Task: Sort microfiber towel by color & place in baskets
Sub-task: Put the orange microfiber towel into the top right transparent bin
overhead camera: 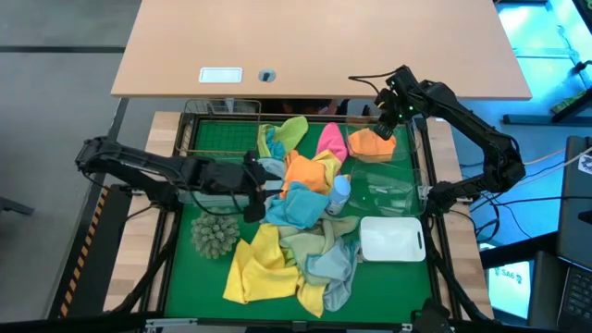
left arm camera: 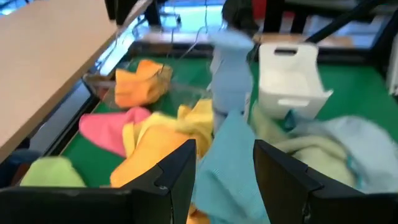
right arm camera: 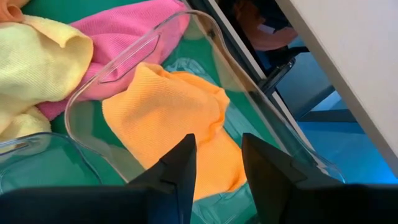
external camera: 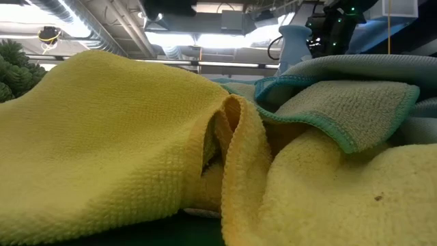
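Observation:
A heap of microfiber towels lies mid-mat: yellow [overhead camera: 259, 264], light blue [overhead camera: 301, 205], orange [overhead camera: 310, 171], pink [overhead camera: 331, 139] and light green [overhead camera: 291, 129]. One orange towel [right arm camera: 174, 118] lies inside a clear basket [right arm camera: 140, 50] at the far right [overhead camera: 372, 143]. My right gripper [right arm camera: 219, 162] hangs open well above it, with nothing between its fingers [overhead camera: 382, 120]. My left gripper [left arm camera: 225, 168] is open at the heap's left side [overhead camera: 259, 190]. Nothing lies between its fingers. My left gripper comes at the heap slanting down from the table's left, its fingers [left arm camera: 180, 171] open. I cannot tell whether they touch the cloth.
A white basket [overhead camera: 393, 239] stands at the near right and a second clear basket [overhead camera: 384, 190] between it and the orange one. A light-blue bottle [overhead camera: 340, 191] stands upright in the heap. A spiky ball [overhead camera: 215, 234] lies near left. A wire-framed bin [overhead camera: 217, 139] sits far left.

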Tool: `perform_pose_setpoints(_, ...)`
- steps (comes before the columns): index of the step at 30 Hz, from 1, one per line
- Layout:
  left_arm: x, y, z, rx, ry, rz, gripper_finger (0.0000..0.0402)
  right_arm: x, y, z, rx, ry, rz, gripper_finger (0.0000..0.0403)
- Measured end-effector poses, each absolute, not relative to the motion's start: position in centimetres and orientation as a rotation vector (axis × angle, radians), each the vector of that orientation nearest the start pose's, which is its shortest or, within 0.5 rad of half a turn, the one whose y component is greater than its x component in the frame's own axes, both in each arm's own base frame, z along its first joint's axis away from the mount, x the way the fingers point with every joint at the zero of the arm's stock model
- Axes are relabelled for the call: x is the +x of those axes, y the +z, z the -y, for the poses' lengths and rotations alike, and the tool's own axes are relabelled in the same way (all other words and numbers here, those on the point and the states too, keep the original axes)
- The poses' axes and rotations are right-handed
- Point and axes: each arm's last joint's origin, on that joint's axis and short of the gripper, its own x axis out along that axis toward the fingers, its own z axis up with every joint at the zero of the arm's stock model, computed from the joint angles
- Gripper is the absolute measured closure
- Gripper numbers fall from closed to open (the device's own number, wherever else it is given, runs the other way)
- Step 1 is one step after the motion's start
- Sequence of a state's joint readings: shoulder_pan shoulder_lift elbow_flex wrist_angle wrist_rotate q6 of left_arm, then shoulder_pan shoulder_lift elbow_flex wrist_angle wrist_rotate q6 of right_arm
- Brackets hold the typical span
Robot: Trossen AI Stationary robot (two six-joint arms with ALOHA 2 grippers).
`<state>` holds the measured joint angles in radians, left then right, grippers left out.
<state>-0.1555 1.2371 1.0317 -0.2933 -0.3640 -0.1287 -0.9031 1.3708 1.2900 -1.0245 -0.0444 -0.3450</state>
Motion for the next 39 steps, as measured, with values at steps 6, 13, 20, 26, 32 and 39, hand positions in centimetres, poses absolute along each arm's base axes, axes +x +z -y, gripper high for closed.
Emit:
perform_pose_setpoints(6,28.0,28.6,1.8,0.038,0.295,-0.66,0.0248,16.2,31.6,20.3,0.221,-0.576,-1.116,0.0276)
perform_pose_setpoints(13,29.7,25.5,0.0,0.13,0.322,-0.804,0.0248,16.2,31.6,20.3,0.22,-0.576,-1.115,0.0276)
perform_pose_setpoints(20,31.0,22.8,-1.1,0.154,0.265,-0.921,0.0248,16.2,31.6,20.3,0.22,-0.576,-1.115,0.0276)
perform_pose_setpoints(26,31.7,21.0,-1.2,0.206,0.234,-0.986,0.0248,16.2,31.6,20.3,0.22,-0.576,-1.114,0.0276)
perform_pose_setpoints(32,32.1,20.1,-1.2,0.204,0.216,-1.013,0.0248,16.2,31.6,20.3,0.22,-0.576,-1.114,0.0276)
perform_pose_setpoints(39,32.5,19.2,-1.2,0.217,0.212,-1.025,0.0248,16.2,31.6,20.3,0.22,-0.577,-1.114,0.0276)
